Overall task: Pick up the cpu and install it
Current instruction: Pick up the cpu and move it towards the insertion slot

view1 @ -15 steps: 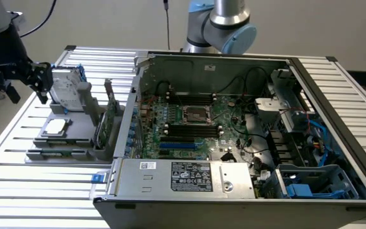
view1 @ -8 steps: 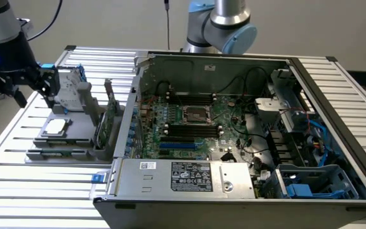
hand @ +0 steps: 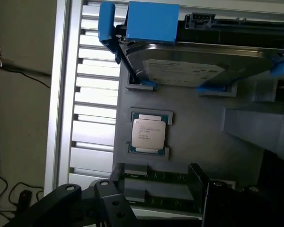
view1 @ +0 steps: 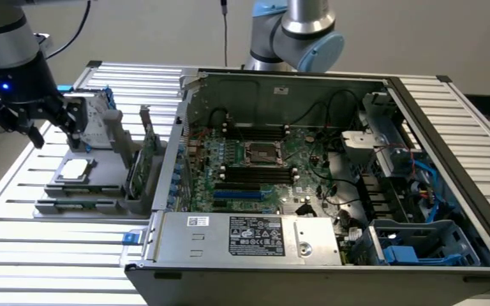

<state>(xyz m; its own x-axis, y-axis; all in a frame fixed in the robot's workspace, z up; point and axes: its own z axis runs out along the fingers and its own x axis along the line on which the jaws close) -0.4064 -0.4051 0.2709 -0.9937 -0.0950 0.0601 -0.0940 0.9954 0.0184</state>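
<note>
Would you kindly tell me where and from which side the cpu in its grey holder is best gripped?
Probably from straight above, across its two free edges: the cpu lies flat, metal top up, in the grey holder, whose lips cover the other two edges.

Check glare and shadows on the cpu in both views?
Wrist view: cpu evenly lit, no hot spot; the hard drive lid carries a broad pale reflection. Exterior view: cpu reads bright against the grey tray; the computer case interior darkens toward the exterior view's right.
</note>
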